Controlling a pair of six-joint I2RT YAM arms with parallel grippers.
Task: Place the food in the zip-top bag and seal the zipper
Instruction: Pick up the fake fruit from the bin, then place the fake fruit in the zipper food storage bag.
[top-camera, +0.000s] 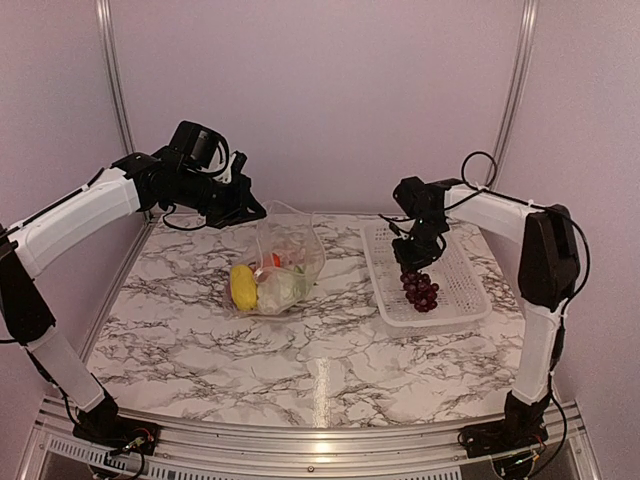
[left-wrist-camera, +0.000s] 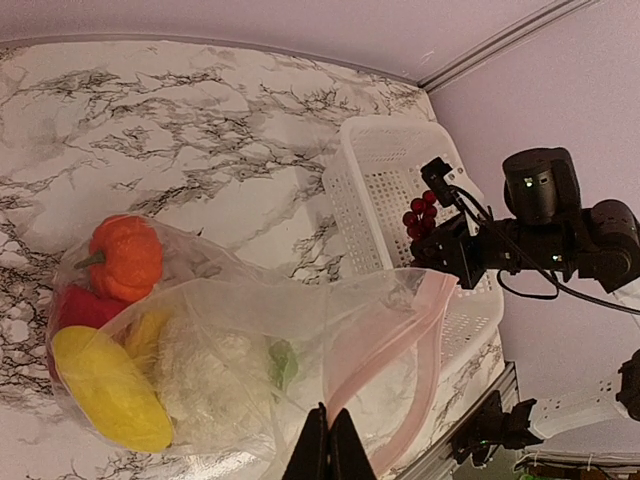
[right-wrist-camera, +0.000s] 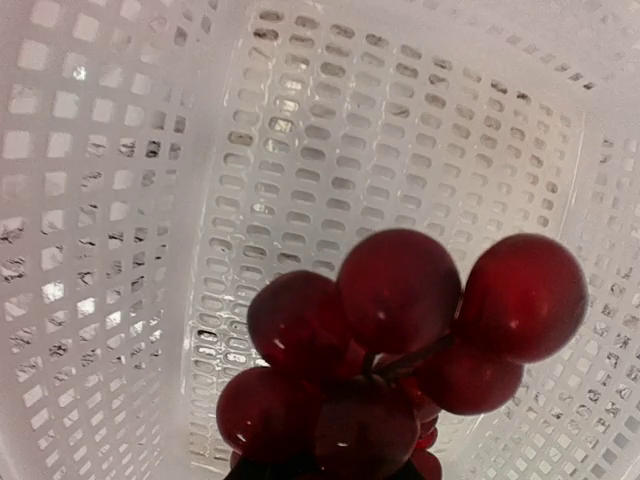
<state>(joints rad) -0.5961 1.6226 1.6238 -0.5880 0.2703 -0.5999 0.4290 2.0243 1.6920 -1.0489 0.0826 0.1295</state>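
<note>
The clear zip-top bag stands on the marble table with its mouth lifted. My left gripper is shut on the bag's rim, next to the pinkish zipper. Inside the bag lie a yellow piece, an orange round fruit, a red pepper and a white cauliflower. The dark purple grape bunch hangs over the white basket, just under my right gripper. That gripper is closed on the top of the bunch. The grapes hide its fingertips in the right wrist view.
The white lattice basket sits at the right of the table, apart from the bag. Bare marble stretches in front of both. Aluminium rails edge the table, with pale walls behind.
</note>
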